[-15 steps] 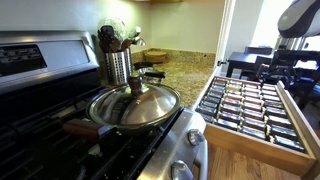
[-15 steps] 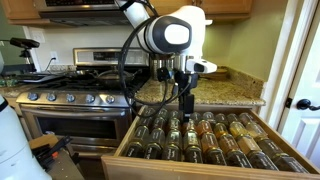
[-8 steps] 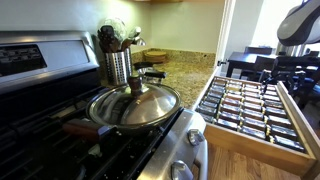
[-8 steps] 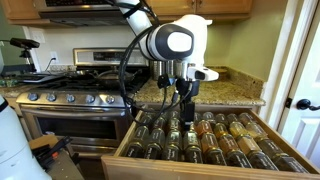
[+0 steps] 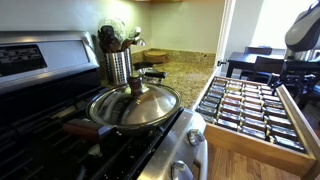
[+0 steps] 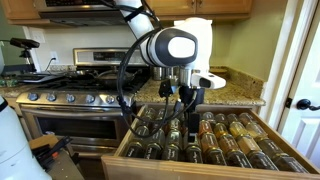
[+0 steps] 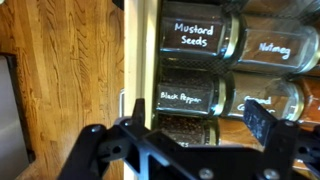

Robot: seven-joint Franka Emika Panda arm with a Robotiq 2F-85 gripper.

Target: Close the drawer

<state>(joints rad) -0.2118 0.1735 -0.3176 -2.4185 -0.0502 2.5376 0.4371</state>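
The drawer stands pulled out from under the granite counter, and it also shows in an exterior view. It is light wood, and rows of gold-lidded spice jars fill it. My gripper hangs just above the jars near the middle of the drawer and shows at the frame edge in an exterior view. In the wrist view my gripper is open and empty over the Black Pepper jar, beside the drawer's wooden wall.
A steel stove stands beside the drawer, with a lidded pan on a burner. A utensil holder stands on the granite counter. Wood floor lies past the drawer's edge. A white door is close by.
My arm has shifted sideways over the jars, toward the drawer's outer side. The drawer has not moved and the gripper stays open.
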